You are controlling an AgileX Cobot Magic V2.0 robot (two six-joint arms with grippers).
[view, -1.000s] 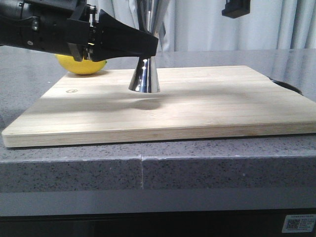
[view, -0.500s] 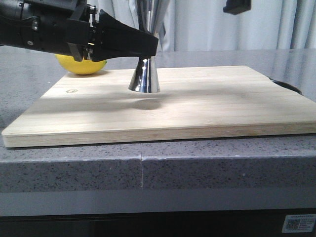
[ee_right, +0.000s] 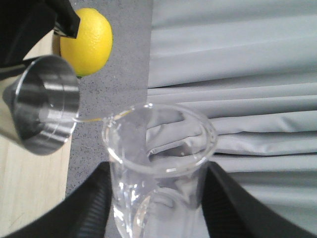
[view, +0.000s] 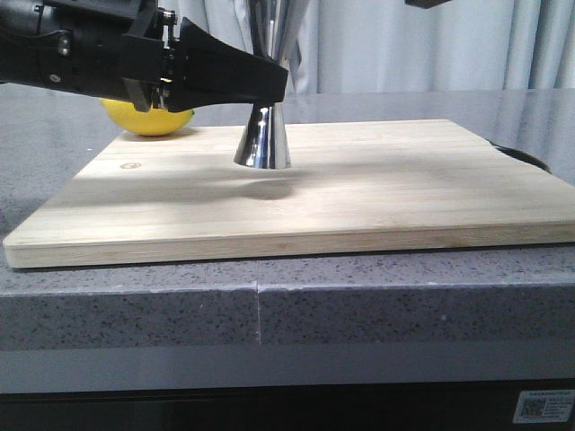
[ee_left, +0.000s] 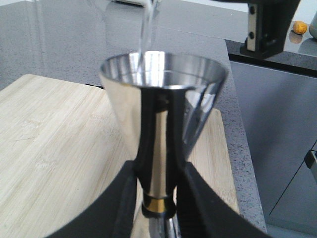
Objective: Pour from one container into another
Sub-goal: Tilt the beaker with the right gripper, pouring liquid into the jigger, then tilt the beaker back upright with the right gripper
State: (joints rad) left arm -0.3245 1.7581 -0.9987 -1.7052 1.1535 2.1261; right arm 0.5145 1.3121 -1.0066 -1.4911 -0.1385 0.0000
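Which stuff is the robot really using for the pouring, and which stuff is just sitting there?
Used for pouring:
- glass beaker, held tipped by the right gripper
- steel jigger, held at its waist by the left gripper, catching a thin clear stream

Just sitting there:
- lemon, on the back left corner of the board
- wooden cutting board, only under the jigger

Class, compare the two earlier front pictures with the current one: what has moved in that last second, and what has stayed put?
Only the dark piece at the top right edge of the front view moved: it has risen almost out of the picture. The left end effector stays clamped on the jigger, which remains just above the cutting board; the lemon has not shifted.
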